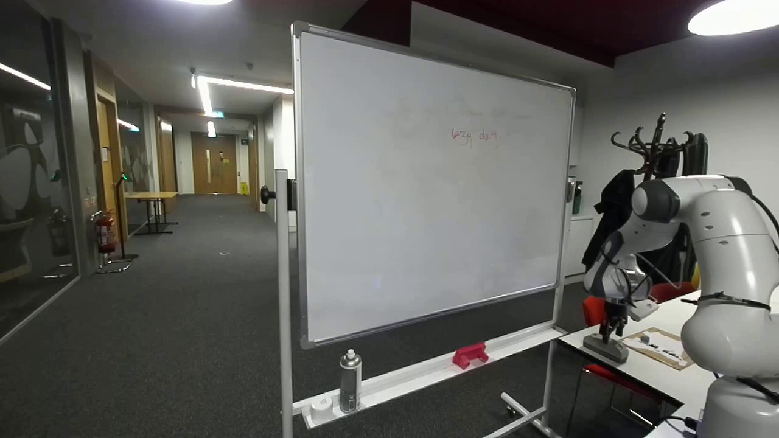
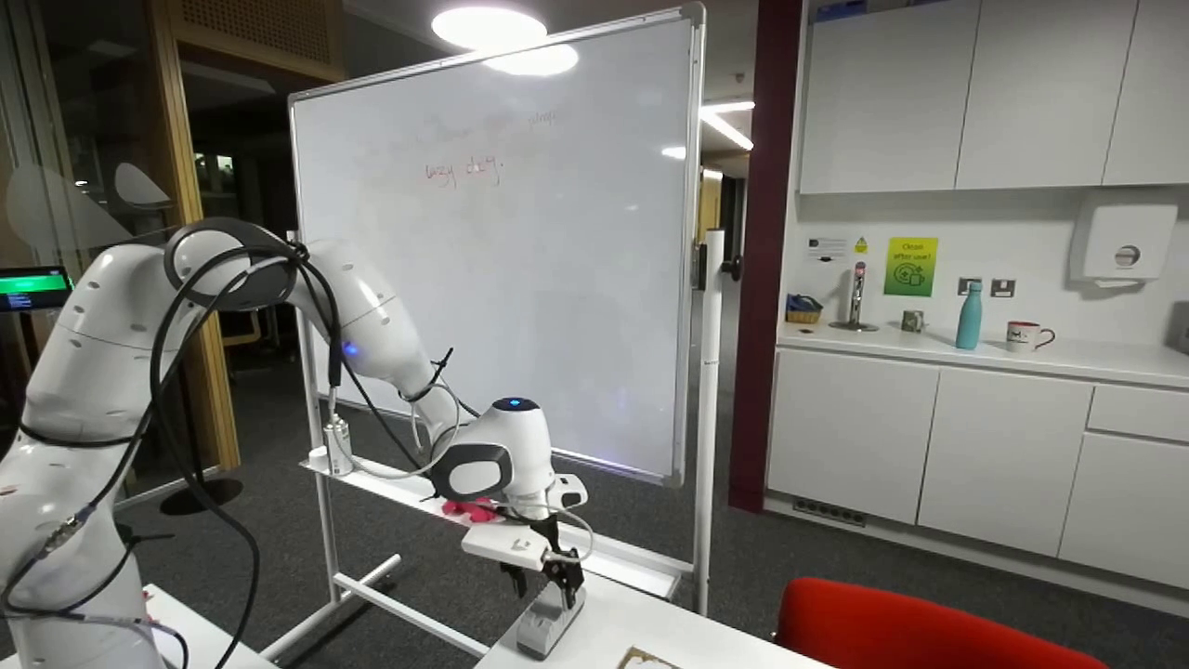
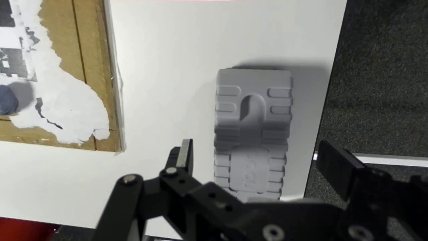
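We see the gripper [image 3: 256, 154] over the table [image 3: 164, 100], its fingers [image 3: 184, 155] spread wide to either side of a grey block [image 3: 252, 130]. In the wrist view a gap shows between each finger and the block; how high the fingertips hang we cannot tell. The block lies flat on the table, near the corner closest to the whiteboard [image 1: 426, 201], with its length running roughly along the table edge that we see at the right of the wrist view. It has ribbed long sides, a rounded groove towards one end and raised lettering that we cannot read with certainty.

Farther in from that edge, apart from the block, we find a sheet of cardboard [image 3: 90, 50] with torn white paper [image 3: 77, 110] on it; a blue-grey lump [image 3: 7, 99] rests there, partly cut off by the view. Beside the table's adjoining edge we see a red chair [image 2: 892, 618].

In both exterior views we make out red handwriting [image 1: 462, 135] on the whiteboard. The tray [image 1: 414, 380] below it carries a spray can [image 1: 350, 383] and a small white round item [image 1: 321, 406] at one end, and a red object [image 1: 470, 355] nearer the other.
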### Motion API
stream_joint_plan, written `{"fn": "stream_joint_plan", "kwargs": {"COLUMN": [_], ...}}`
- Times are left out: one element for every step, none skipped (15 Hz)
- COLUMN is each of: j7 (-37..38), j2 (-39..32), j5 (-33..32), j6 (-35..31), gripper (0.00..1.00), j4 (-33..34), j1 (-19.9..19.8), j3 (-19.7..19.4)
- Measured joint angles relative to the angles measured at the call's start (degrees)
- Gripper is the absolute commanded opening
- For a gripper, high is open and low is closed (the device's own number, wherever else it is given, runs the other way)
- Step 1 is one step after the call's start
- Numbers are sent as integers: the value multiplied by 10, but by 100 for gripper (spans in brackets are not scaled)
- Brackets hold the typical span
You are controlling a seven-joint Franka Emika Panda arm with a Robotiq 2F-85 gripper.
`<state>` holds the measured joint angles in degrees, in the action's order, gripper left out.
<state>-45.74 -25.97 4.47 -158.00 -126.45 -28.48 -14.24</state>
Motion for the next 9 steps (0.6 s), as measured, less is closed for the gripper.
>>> {"fn": "stream_joint_plan", "kwargs": {"j7": [0, 0, 0, 0, -1, -1, -1, -2, -2], "j2": [-4, -7, -10, -13, -17, -20, -23, -25, -28], "j5": [-1, -3, -4, -5, -6, -7, -8, -11, -15], "j6": [0, 0, 0, 0, 0, 1, 1, 1, 1], "gripper": [100, 100, 100, 100, 86, 74, 66, 59, 52], "j4": [3, 5, 7, 9, 13, 16, 19, 22, 24], "j1": [-2, -2, -2, -3, -4, -7, -9, -10, -12], "j3": [1, 2, 3, 5, 9, 13, 17, 19, 21]}}
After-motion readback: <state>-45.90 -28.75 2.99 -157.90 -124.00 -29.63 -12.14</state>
